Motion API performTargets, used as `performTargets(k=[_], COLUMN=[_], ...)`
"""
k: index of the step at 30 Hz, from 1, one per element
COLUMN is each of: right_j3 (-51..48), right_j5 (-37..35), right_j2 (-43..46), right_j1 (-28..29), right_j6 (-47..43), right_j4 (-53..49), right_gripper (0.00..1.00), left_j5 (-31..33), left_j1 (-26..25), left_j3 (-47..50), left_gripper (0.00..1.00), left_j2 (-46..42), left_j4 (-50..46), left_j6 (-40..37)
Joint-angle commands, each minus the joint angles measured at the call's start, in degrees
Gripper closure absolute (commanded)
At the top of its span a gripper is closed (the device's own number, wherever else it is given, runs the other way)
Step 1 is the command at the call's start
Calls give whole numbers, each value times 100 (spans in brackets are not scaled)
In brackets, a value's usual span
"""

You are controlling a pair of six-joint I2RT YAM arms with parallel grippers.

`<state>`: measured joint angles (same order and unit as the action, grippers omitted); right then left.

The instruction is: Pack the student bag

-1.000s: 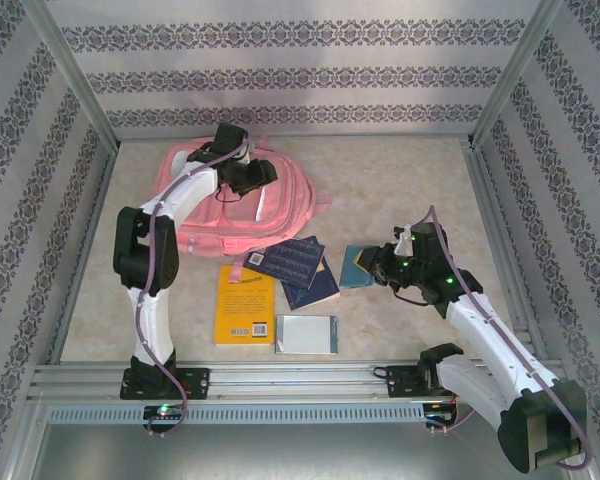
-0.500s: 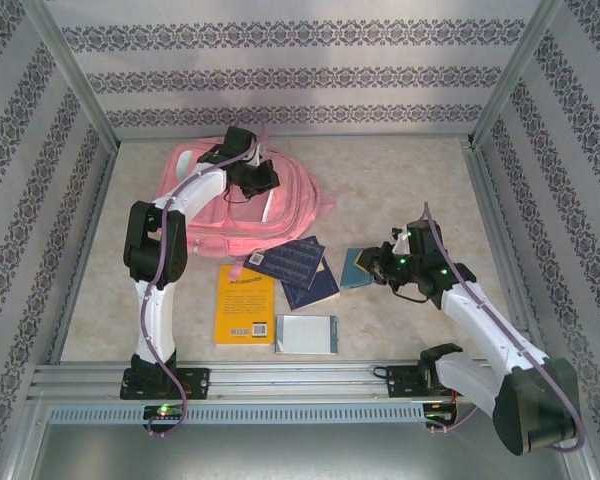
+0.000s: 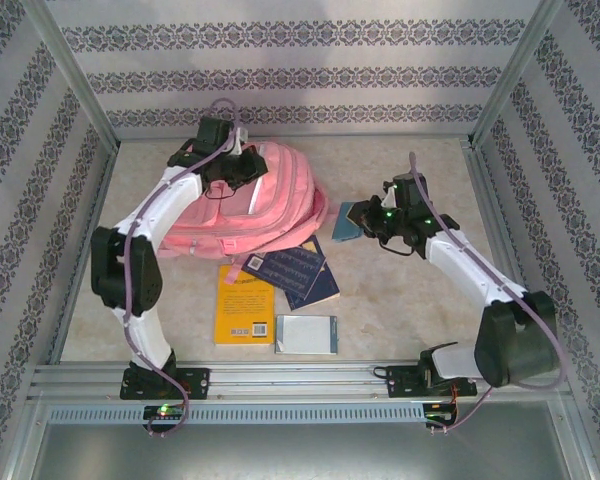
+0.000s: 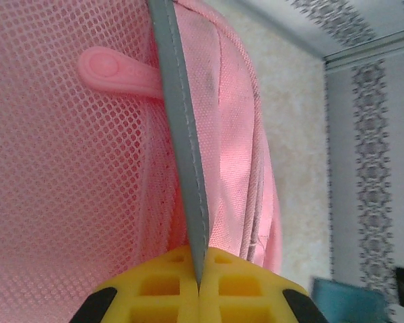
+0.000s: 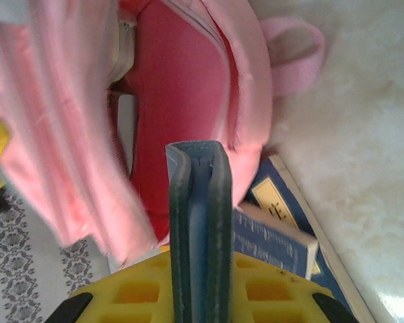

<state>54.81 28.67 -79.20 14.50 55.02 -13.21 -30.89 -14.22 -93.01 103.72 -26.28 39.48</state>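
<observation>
The pink student bag (image 3: 270, 205) lies at the back left of the table, its mouth facing right. My left gripper (image 3: 240, 170) is on top of it, shut on the grey reflective strip (image 4: 182, 134) of the bag (image 4: 67, 168), which is pinched between the yellow fingers (image 4: 155, 282). My right gripper (image 3: 368, 215) is shut on a teal felt-covered book (image 3: 345, 222) just right of the bag's mouth. In the right wrist view the teal book (image 5: 198, 202) stands edge-on in front of the bag's dark red inside (image 5: 178, 101).
Two dark blue books (image 3: 292, 265) overlap in front of the bag and also show under it as the dark blue books (image 5: 276, 235). A yellow book (image 3: 245, 303) and a silvery book (image 3: 306, 334) lie nearer the front rail. Metal frame posts and patterned walls ring the table.
My left gripper closed on the bag's grey strip and pulled up and back, raising the bag. My right gripper carried the teal book toward the rear wall, to the bag's mouth.
</observation>
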Motion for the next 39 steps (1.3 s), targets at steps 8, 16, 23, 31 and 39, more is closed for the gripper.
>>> performTargets(k=[8,16,23,31,39], right_j3=[1447,2047,2018,2104,2113], right_j5=[793,1532,1462,1433,1465], right_j2=[-1637,-2199,-2166,-2188,-2163], right_j1=[518,1064,1221,1230,1234], right_j6=[317,1631,1869,1926,1977], right_j4=[1096,2371,2524,2569,2635], right_gripper=[98,98,98,98,98], left_j5=[-741,10,769,1408,2347], left_j1=[-10,-59,-582,-1568,-1848], left_j3=[568,51,-965,-1957,-2519], left_gripper=[100,48,40,40,42], left_j2=[-1034,-1070,-1023,-386,69], left_j4=[191,-1304,-2273,-3114,-3606], left_j6=[237,-484,-1155,-1832,-2099])
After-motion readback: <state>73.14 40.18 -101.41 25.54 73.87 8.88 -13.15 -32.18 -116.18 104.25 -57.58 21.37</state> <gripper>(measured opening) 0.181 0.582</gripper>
